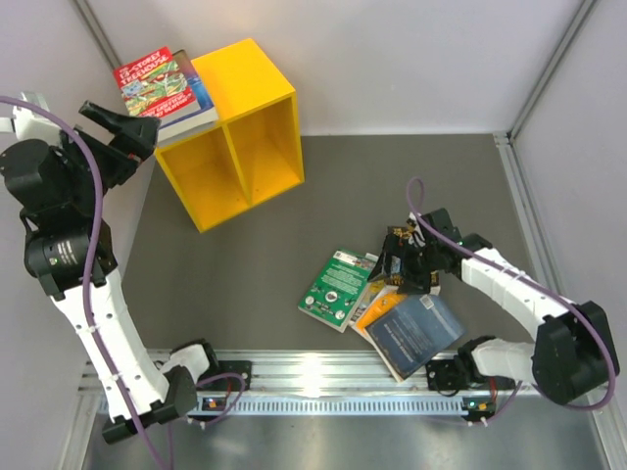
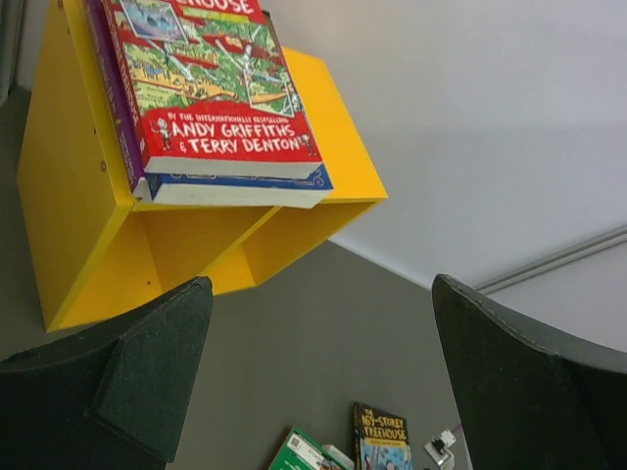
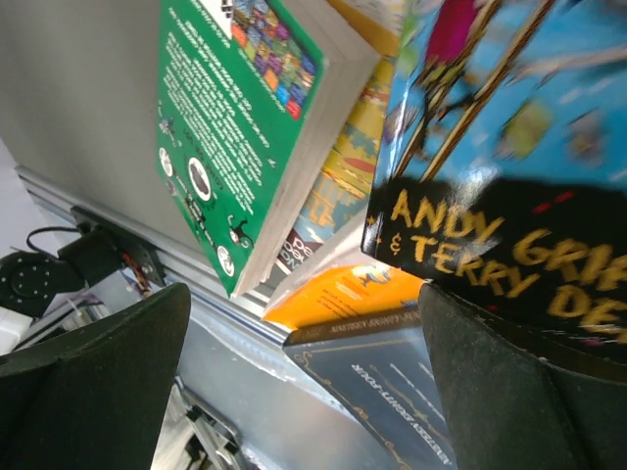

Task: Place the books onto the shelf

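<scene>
Fingers spread wide on both, nothing held. The right gripper (image 1: 404, 260) hangs over the loose book pile (image 1: 416, 333) nr table (image 1: 245, 284) front; left gripper (image 1: 135, 133) beside yellow shelf (image 1: 250, 78). Risk: Treehouse stack (image 2: 211, 98) overhangs shelf top; a knock tips it off.

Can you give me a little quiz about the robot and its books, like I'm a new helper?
1. True or false: the red cartoon book is the top one of a stack lying on top of the yellow shelf.
2. Seen from the top camera, which book on the table lies furthest left? A) green B) orange C) dark blue
3. Fill in the gap: both grippers are ____.

Key
1. True.
2. A, the green book.
3. Open. The left gripper and the right gripper hold nothing.
</scene>
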Tool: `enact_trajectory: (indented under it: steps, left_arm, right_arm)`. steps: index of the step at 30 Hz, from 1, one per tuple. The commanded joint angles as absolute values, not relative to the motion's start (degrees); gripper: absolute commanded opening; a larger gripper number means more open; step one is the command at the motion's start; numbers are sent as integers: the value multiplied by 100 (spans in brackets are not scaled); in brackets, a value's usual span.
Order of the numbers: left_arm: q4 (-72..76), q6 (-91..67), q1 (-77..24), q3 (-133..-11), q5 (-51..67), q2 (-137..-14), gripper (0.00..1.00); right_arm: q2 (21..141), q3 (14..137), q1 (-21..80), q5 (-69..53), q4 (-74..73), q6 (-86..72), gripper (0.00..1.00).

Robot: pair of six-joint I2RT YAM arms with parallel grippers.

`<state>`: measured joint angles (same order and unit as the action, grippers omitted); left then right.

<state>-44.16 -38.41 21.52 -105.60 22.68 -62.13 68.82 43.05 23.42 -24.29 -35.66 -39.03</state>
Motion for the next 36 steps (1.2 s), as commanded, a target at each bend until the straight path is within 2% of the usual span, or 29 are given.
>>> enact_trajectory:
  steps: [1,7,12,17,19,23,27,31,36]
  left_arm:
    - [-4456,-3832,2074,-10582,2496,-6064,99]
    - [-4702,-3700,1986,-10731,2531,-6091,99]
    - [-4729,-3665,1899,-10670,2549,-6029,99]
    - [-4746,-3630,1811,-10565,2540,-5977,99]
    - [-4746,-3621,1784,-10460,2522,-5924,99]
    - [-4711,-3682,1670,-10266,2557,-5897,99]
    - [-4632,-3735,1547,-10213,2558,-5959,99]
    - [-4649,-3657,1389,-10406,2549,-6099,99]
    - [-4755,-3586,1239,-10345,2505,-6074,99]
  right_arm:
    - [7136,4245,2549,-2417,-2928,-4016,100]
    - [7286,4640,2847,-2400,-2654,-4166,100]
    - [7409,4973,2909,-1715,-3380,-3921,100]
    - [6524,5264,2690,-1109,-4086,-3570,100]
    - [5908,5422,2009,-967,-4497,-3402,100]
    - [5669,5502,319,-1423,-4939,-2569,100]
    - [6238,5442,45,-1107,-4966,-2540,100]
    - [6845,4993,-1008,-1571,-4598,-2558,100]
    - [7611,4711,-1230,-1801,-3895,-2654,100]
